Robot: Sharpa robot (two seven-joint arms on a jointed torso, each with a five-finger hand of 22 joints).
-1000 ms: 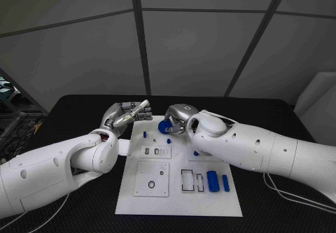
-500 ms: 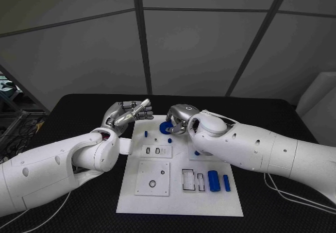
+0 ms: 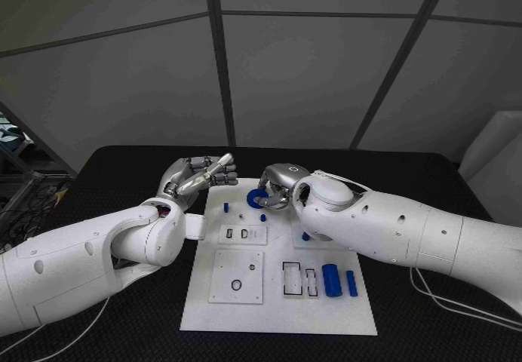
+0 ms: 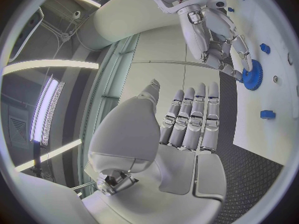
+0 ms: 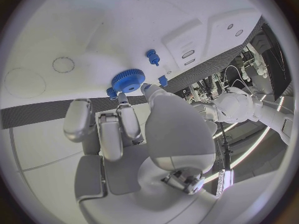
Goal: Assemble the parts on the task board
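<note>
- The right hand (image 3: 278, 183) has its fingers (image 5: 127, 119) on a blue gear (image 5: 127, 80). The fingertips pinch it at its toothed rim, so the hand is holding it.
- The gear is at the far end of the task board (image 3: 277, 309), low over the white plate. I cannot tell if it is touching the plate or just above it.
- The gear looks like hard plastic. I think it is light and stiff and will not bend or break easily.
- The teeth give the fingers something to catch, so the rim is a good place to hold. The flat faces look smooth and may slip.
- The left hand (image 3: 198, 178) is empty. Its fingers (image 4: 190, 119) are straight and side by side, lifted up beside the far left edge of the board.
- Counting on the board in the head view: one gear, two blue cylinders (image 3: 330, 280) lying side by side near the front right, and two small blue pegs (image 3: 226, 207) near the gear. One more small blue bit peeks out by the right arm, but it is too hidden to name.
- The board lies on the black counter (image 3: 435, 332).
</note>
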